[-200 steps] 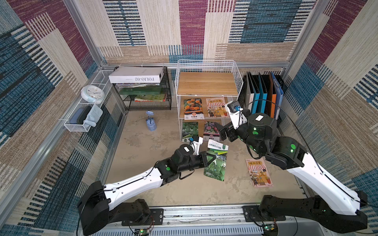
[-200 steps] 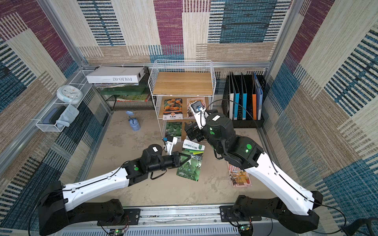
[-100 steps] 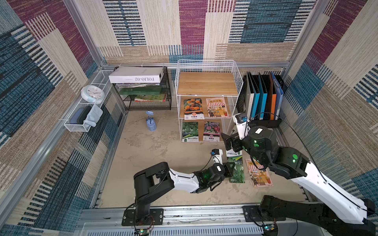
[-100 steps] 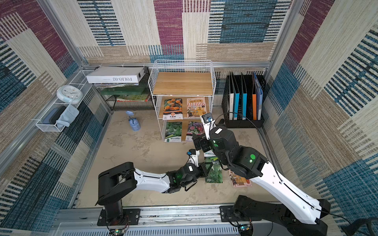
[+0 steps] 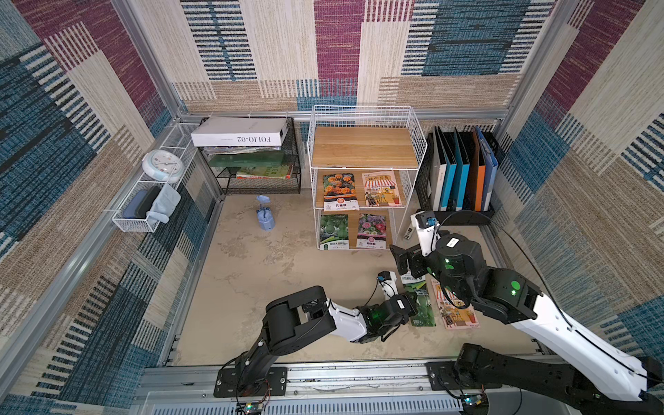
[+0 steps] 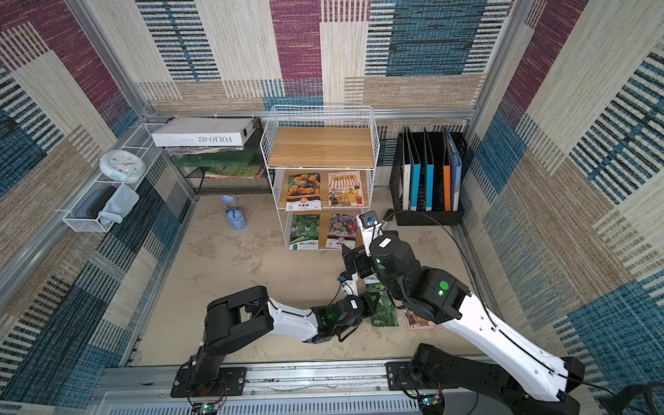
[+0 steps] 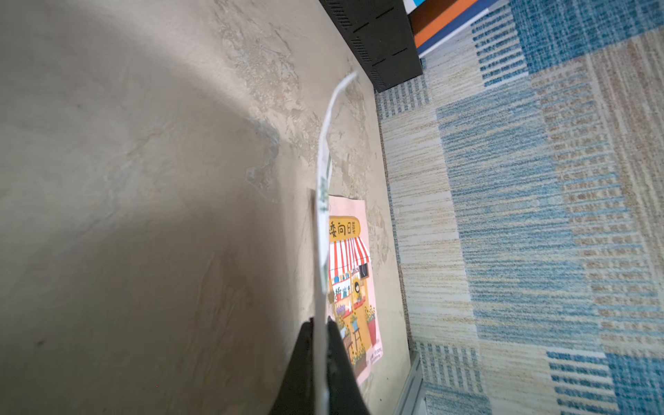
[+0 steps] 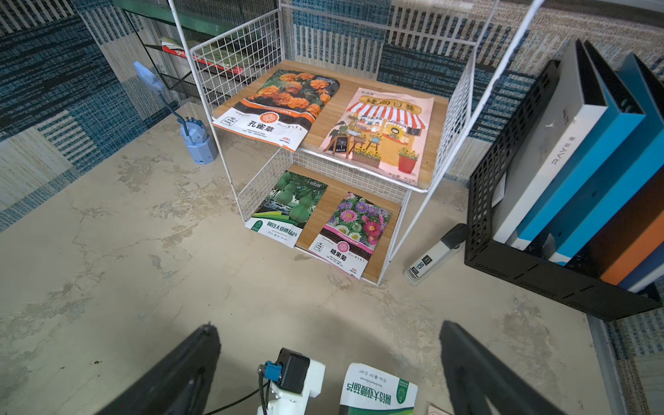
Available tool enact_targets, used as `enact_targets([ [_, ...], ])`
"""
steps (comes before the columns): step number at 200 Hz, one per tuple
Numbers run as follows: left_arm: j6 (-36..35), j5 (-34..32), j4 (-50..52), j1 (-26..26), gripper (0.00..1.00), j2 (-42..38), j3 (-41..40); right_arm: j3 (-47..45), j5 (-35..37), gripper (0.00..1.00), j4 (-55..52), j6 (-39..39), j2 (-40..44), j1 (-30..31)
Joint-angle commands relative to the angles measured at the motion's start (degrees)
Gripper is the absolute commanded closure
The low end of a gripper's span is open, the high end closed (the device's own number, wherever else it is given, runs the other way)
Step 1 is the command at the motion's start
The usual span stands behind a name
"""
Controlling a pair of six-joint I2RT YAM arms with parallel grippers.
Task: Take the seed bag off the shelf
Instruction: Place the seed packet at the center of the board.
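Beige mottled surface (image 5: 269, 287), near its front-right corner: left fingers (image 7: 301, 359) pinch the green gourd-print seed bag (image 5: 424, 314), already off the white wire-grid wooden-tier shelf (image 5: 363, 151), beside 1 pink packet (image 5: 460, 318). Right fingers (image 8: 467, 359) gape empty. Next, probably just let go flat.

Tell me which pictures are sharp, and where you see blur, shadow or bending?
Left wrist view: the left gripper and the edge-on seed bag it pinches are soft, too near the lens; a broad shadow dims the floor. Right wrist view: the shelf and its printed bags are crisp, the open right gripper blurred. Both top views: evenly lit, corner posts lean outward.
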State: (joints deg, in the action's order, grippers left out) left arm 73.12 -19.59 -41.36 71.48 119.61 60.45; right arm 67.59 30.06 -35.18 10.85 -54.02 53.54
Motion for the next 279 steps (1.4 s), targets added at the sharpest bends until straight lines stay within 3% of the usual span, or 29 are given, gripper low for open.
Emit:
enact_targets([
  [1,1.23,-1.67,3.62,0.06,1.0,0.39,0.71,-0.35,-0.05,0.0,1.51,0.52,0.42,-0.01],
  [63,2.63,0.52,5.68,0.06,1.0,4.32,4.18,-1.76,0.15,0.01,1.45,0.9,1.62,-0.02],
  [145,-0.58,4.79,23.4,-0.19,1.0,5.05,12.71,-2.72,0.14,0.01,1.91,0.63,2.51,-0.02],
  [214,1.37,4.87,26.41,-0.89,1.0,4.57,11.65,-3.25,0.48,0.0,1.92,0.72,3.46,-0.01],
  [279,1.41,5.01,28.49,-1.13,0.49,4.71,12.61,-3.52,0.43,0.01,1.99,0.87,3.27,-0.01],
])
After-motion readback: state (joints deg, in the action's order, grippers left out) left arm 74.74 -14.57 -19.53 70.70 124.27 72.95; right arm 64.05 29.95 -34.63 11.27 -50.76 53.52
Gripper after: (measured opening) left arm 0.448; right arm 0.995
